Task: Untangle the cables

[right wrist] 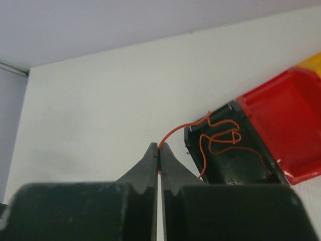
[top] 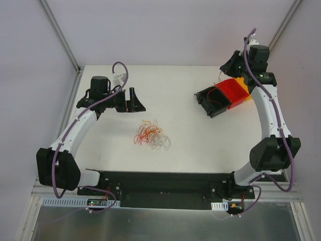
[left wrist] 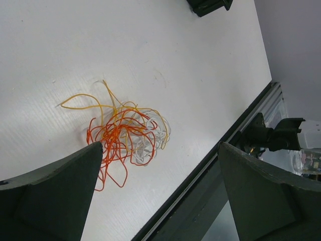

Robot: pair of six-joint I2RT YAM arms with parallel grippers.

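The cables (top: pixel 150 134) lie in a small tangle of orange, yellowish and whitish-clear strands on the white table, a little left of its middle; they also show in the left wrist view (left wrist: pixel 125 133). My left gripper (top: pixel 129 103) is open and empty above the table behind the tangle; in its own view (left wrist: pixel 159 145) the tangle lies near the left finger. My right gripper (right wrist: pixel 159 146) is shut on the end of a single orange cable (right wrist: pixel 220 138), which curls down into a black bin (right wrist: pixel 225 168). That gripper (top: pixel 228 65) is raised at the far right.
The black bin (top: pixel 206 95), a red bin (top: pixel 238 93) and a yellow bin (top: pixel 242 80) stand together at the back right. The table's near edge has a black rail (left wrist: pixel 200 186). Grey walls close the back and sides.
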